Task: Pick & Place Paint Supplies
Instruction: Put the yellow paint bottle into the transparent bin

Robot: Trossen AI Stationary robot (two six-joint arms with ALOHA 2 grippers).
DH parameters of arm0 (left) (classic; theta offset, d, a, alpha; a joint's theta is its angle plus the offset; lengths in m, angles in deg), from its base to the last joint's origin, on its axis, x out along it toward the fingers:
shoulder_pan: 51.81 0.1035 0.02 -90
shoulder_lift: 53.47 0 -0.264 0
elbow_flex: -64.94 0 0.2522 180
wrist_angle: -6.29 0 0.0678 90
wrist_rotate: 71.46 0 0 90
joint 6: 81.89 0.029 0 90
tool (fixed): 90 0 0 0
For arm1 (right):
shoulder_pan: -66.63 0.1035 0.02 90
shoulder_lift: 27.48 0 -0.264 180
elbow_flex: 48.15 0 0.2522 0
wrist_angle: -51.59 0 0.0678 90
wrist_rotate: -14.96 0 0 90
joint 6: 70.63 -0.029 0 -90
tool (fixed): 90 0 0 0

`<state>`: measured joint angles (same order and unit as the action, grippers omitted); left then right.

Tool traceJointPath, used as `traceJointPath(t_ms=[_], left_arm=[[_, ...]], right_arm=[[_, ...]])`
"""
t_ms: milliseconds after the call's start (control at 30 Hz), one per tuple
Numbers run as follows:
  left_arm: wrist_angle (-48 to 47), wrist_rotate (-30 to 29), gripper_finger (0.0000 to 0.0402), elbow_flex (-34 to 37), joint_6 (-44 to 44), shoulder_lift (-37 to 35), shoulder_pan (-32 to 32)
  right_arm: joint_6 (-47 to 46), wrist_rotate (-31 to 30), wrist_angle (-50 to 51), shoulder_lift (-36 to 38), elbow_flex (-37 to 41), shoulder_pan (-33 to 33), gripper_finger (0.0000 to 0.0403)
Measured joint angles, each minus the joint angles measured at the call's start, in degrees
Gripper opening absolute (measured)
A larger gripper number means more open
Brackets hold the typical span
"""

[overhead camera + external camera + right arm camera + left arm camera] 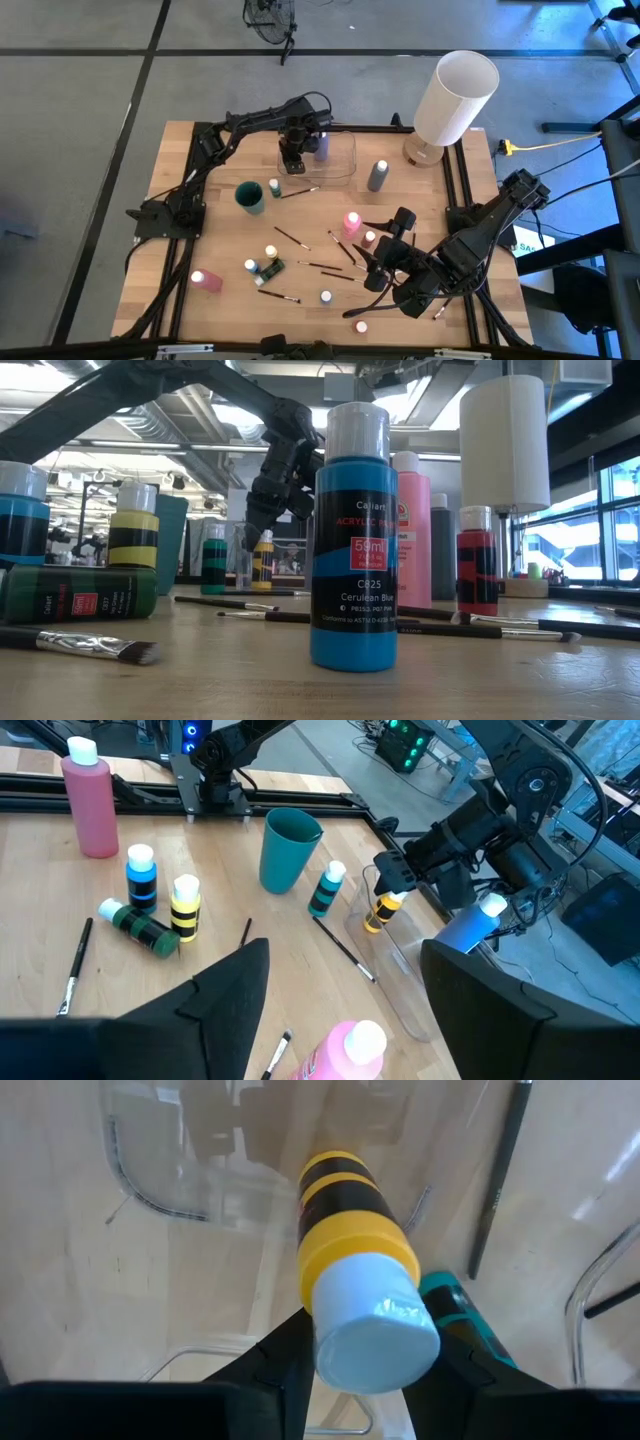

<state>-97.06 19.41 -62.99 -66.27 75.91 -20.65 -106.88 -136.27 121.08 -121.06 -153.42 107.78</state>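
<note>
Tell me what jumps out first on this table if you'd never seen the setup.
The big white lamp at the far right corner dominates, and small paint bottles and brushes lie scattered across the wood. At the far side, the left gripper holds a yellow bottle by its white cap, tilted over the clear tray. The right gripper hangs open over the near right bottles, holding nothing.

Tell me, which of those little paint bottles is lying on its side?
The green one with black bands, lying flat on the table beside the upright yellow bottle and blue bottle. Every other small bottle in view stands upright or is held.
</note>
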Motion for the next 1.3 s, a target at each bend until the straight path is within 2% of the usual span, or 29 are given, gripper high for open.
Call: traceJointPath(t_ms=[267,933,1300], left_arm=[[-0.4,-4.3,0.0127,0.0,0.0,0.0,-0.4],[-0.4,-2.3,0.0127,-0.1,-0.4,-0.4,-1.6],[-0.4,-0.3,0.0127,-0.1,-0.5,-4.4,-1.9]], right_arm=[[-1.8,0.0,1.3,0.0,0.0,0.0,0.0264],[-2.5,0.0,1.9,0.0,0.0,0.0,0.0263],[-2.5,0.0,1.9,0.0,0.0,0.0,0.0263]])
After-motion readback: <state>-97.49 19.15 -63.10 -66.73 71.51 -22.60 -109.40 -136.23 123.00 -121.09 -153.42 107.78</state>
